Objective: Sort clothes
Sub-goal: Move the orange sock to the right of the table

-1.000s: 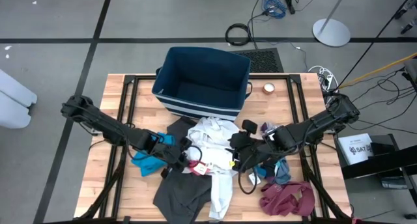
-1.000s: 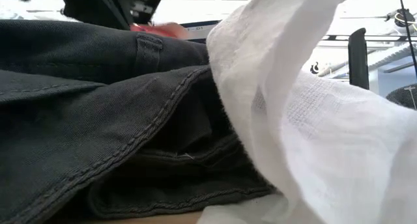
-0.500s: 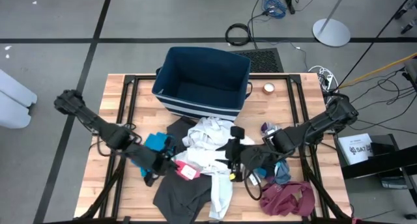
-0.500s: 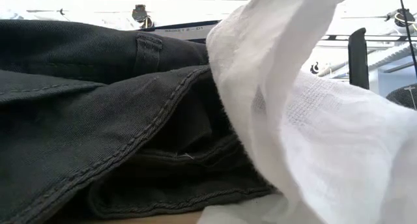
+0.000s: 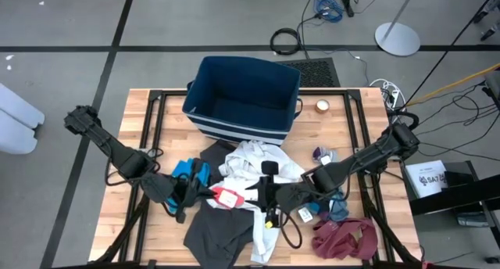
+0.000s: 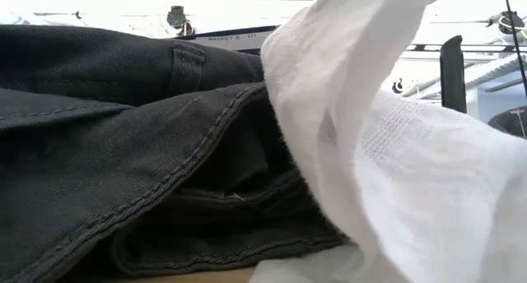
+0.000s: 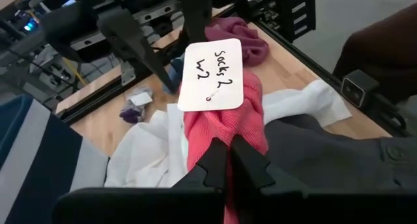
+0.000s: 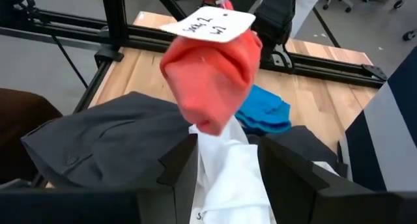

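- The left gripper (image 5: 205, 195) is pinched shut on a red sock (image 7: 225, 120), a soft coral-red bundle held up above the middle of the table, nearer the front edge.
- A white card tag (image 7: 210, 74) with handwriting is fixed to the sock's upper end.
- The right gripper (image 5: 269, 200) faces the sock from the other side, its two fingers standing partly apart with nothing between them. In the right wrist view the sock (image 8: 210, 74) hangs just ahead of that gap.
- Under the sock lies a white top (image 5: 254, 171), crumpled across the table's middle, with a dark grey garment (image 5: 219, 234) at the front edge.
- A bright blue top (image 5: 191, 175) lies just beside the left gripper, towards the left edge.
- A maroon top (image 5: 348, 238) sits near the front right corner.
- A dark blue bin (image 5: 242, 97) with white stripes stands at the back edge, its inside bare.
- The table (image 5: 156, 120) is pale wood with a black frame.
- Handling, as a judgement: the sock looks light, limp and easy to squash. It will sag and swing from a single pinch. A grip on the thick folded cloth below the tag should hold better than one on the card itself.
- The low view shows mostly dark grey and white cloth close up.
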Robot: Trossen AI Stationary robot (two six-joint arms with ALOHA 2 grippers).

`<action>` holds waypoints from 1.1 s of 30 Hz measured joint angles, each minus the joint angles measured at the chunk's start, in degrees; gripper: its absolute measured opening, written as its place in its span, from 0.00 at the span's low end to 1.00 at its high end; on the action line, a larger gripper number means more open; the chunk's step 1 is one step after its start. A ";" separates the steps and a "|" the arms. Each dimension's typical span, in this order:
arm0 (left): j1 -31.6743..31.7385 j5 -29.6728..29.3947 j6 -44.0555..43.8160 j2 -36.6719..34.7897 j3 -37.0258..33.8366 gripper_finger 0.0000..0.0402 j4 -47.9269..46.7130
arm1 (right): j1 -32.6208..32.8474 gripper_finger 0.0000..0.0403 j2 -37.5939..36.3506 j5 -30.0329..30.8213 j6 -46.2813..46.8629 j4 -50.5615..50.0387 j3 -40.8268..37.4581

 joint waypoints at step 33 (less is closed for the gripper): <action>1.71 -0.57 -1.45 4.66 -0.90 0.20 4.53 | -1.09 0.02 2.27 0.04 -3.62 3.30 0.09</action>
